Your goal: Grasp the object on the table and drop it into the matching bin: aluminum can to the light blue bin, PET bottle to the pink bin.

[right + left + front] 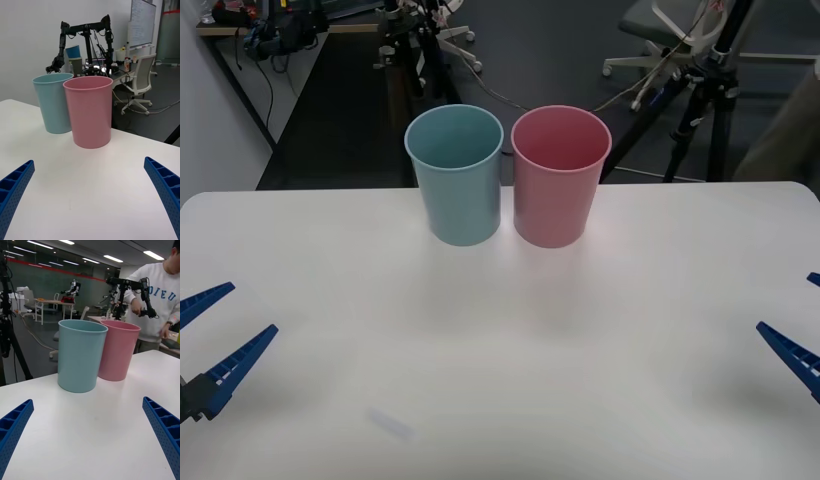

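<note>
The light blue bin (455,185) and the pink bin (558,190) stand upright, side by side and almost touching, at the far middle of the white table (500,340). The blue one is on the left. The object, can or bottle, is out of view. My left gripper (225,330) hovers open at the near left edge, empty, and faces the light blue bin (80,356) and pink bin (118,352). My right gripper (805,318) is open at the near right edge, empty, looking at the pink bin (90,116) and light blue bin (52,105).
Beyond the table's far edge stand a black tripod (705,110), an office chair (670,40) and a dark floor with cables. A wide stretch of bare tabletop lies between the two grippers and the bins.
</note>
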